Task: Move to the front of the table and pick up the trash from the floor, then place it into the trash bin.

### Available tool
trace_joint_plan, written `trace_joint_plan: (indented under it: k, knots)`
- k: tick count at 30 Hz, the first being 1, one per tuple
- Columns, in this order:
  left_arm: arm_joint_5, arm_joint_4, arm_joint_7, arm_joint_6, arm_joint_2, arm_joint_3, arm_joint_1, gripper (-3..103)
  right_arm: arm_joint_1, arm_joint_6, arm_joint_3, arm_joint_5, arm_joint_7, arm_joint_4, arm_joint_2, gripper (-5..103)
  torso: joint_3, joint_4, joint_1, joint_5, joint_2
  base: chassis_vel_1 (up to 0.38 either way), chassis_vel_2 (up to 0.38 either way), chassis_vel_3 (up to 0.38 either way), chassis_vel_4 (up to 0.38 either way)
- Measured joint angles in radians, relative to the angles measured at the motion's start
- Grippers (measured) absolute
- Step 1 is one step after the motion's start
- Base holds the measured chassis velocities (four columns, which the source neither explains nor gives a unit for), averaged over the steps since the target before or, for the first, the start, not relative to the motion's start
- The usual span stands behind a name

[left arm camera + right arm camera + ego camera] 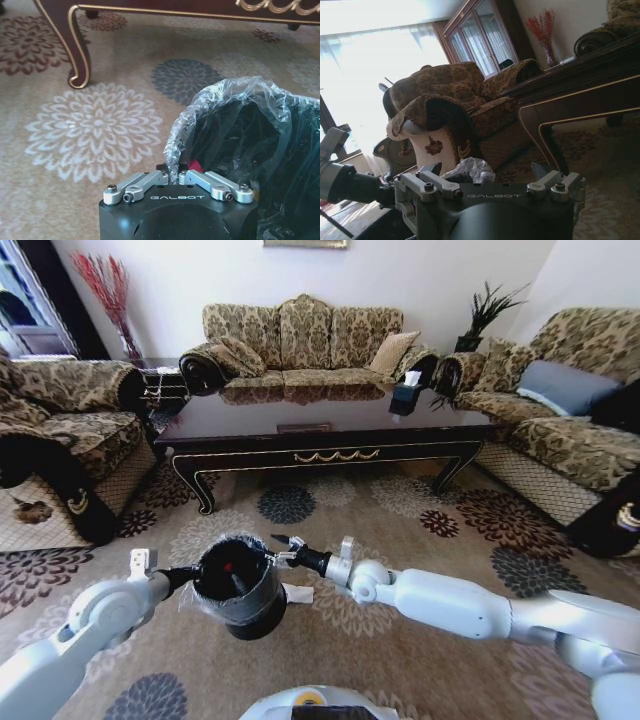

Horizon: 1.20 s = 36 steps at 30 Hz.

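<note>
**Bin held off the floor, front of desk**

While the bin (238, 585) hangs above the carpet (420, 530), the left gripper (190, 575) is clamped on its left rim, fingers (145, 181) drawn together over the crinkled liner (220, 100).

- Bin: black, round, tilted toward the head camera; clear liner over the rim. Contents: something red (231, 567) low inside, also seen in the left wrist view (195, 166) just beyond the fingers; the rest of the interior is too dark to tell.
- Right gripper (283, 543): at the bin's far rim, just beside the liner, fingers apart; the right wrist view shows its fingers (431, 170) spread with nothing between them.
- Trash: one white scrap (297, 593) on the carpet, just right of the bin.
- Desk (320, 430): beyond the bin, well apart; a tissue box (405, 392) stands on its far right.
</note>
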<state>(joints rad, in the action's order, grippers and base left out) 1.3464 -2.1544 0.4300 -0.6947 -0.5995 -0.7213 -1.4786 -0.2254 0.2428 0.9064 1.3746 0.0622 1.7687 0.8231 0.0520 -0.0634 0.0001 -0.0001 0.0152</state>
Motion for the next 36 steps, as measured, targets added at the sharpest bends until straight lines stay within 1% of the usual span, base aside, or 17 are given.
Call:
trace_joint_plan:
  k: [3,4,7,8,9,10,12,14,15,17,20,22,25,27,29,32,36]
  knots:
    - [0.0,0.0,0.012,-0.015,0.001,-0.035,-0.002,3,-0.047,-0.016,-0.058,0.001,-0.123,-0.02,-0.001,100,0.0,0.0001,0.0,0.0001,0.0,0.0,0.0,0.0,0.0]
    - [0.0,0.0,0.012,-0.015,0.001,-0.035,-0.002,3,-0.047,-0.016,-0.058,0.001,-0.123,-0.02,-0.001,100,0.0,0.0001,0.0,0.0001,0.0,0.0,0.0,0.0,0.0]
    - [0.001,0.015,0.025,-0.02,0.013,-0.058,0.001,3,-0.105,-0.069,-0.11,-0.084,-0.285,-0.058,-0.003,100,0.0,-0.0003,0.0,0.0002,0.0,0.0,0.0,0.0,0.0]
    - [0.001,0.019,0.027,-0.02,0.016,-0.062,0.002,3,-0.116,-0.086,-0.117,-0.103,-0.32,-0.063,-0.005,100,0.0,-0.0003,0.0,0.0003,0.0,0.0,0.0,0.0,0.0]
    - [0.001,0.019,0.027,-0.02,0.016,-0.062,0.002,3,-0.116,-0.086,-0.117,-0.103,-0.32,-0.063,-0.005,100,0.0,-0.0003,0.0,0.0003,0.0,0.0,0.0,0.0,0.0]
    - [0.002,0.029,0.029,-0.021,0.022,-0.07,0.004,3,-0.144,-0.133,-0.13,-0.131,-0.394,-0.069,-0.01,100,0.0,-0.0002,0.0,0.0,0.0,0.0,0.0,0.0,0.0]
    - [0.009,0.046,0.03,-0.023,0.034,-0.084,0.015,3,-0.19,-0.2,-0.143,-0.142,-0.488,-0.07,-0.014,100,0.0,0.0,0.0,0.0,0.0,0.0,0.0,0.0,0.0]
    - [0.022,0.062,0.03,-0.027,0.052,-0.097,0.032,3,-0.232,-0.234,-0.155,-0.163,-0.541,-0.077,-0.011,100,0.0,-0.0002,0.0,-0.0001,0.0,0.0,0.0,0.0,0.0]
    - [0.022,0.062,0.03,-0.027,0.052,-0.097,0.032,3,-0.232,-0.234,-0.155,-0.163,-0.541,-0.077,-0.011,100,0.0,-0.0002,0.0,-0.0001,0.0,0.0,0.0,0.0,0.0]
    - [0.052,0.106,0.027,-0.03,0.103,-0.118,0.067,3,-0.29,-0.265,-0.168,-0.213,-0.567,-0.096,0.0,100,0.0,-0.0007,0.0,0.0,0.0,0.0,0.0,0.0,0.0]
    - [0.075,0.14,0.031,-0.032,0.142,-0.136,0.087,3,-0.318,-0.294,-0.174,-0.213,-0.578,-0.103,0.013,100,0.0,-0.0005,0.0,0.0003,0.0,0.0,0.0,0.0,0.0]
    - [0.093,0.173,0.029,-0.033,0.174,-0.145,0.109,3,-0.339,-0.324,-0.173,-0.18,-0.588,-0.12,0.031,100,0.0,0.0002,0.0,0.0002,0.0,0.0,0.0,0.0,0.0]
    - [0.095,0.187,0.029,-0.033,0.183,-0.145,0.124,3,-0.342,-0.332,-0.164,-0.156,-0.58,-0.143,0.042,100,0.0,0.0002,0.0,-0.0001,0.0,0.0,0.0,0.0,0.0]
    - [0.093,0.203,0.027,-0.033,0.189,-0.136,0.147,3,-0.331,-0.381,-0.137,-0.089,-0.568,-0.165,0.052,100,0.0,0.0,0.0,0.0001,0.0,0.0,0.0,0.0,0.0]
    - [0.092,0.21,0.026,-0.033,0.193,-0.131,0.155,3,-0.313,-0.423,-0.108,-0.075,-0.564,-0.174,0.053,100,0.0,-0.0002,0.0,-0.0003,0.0,0.0,0.0,0.0,0.0]
    - [0.088,0.219,0.026,-0.033,0.199,-0.126,0.162,3,-0.281,-0.456,-0.053,-0.087,-0.536,-0.195,0.054,100,0.0,-0.0003,0.0,0.0,0.0,0.0,0.0,0.0,0.0]
    - [0.085,0.217,0.024,-0.033,0.201,-0.124,0.172,3,-0.202,-0.483,0.039,-0.115,-0.394,-0.274,0.07,100,0.0,-0.0002,0.0,0.0001,0.0,0.0,0.0,0.0,0.0]
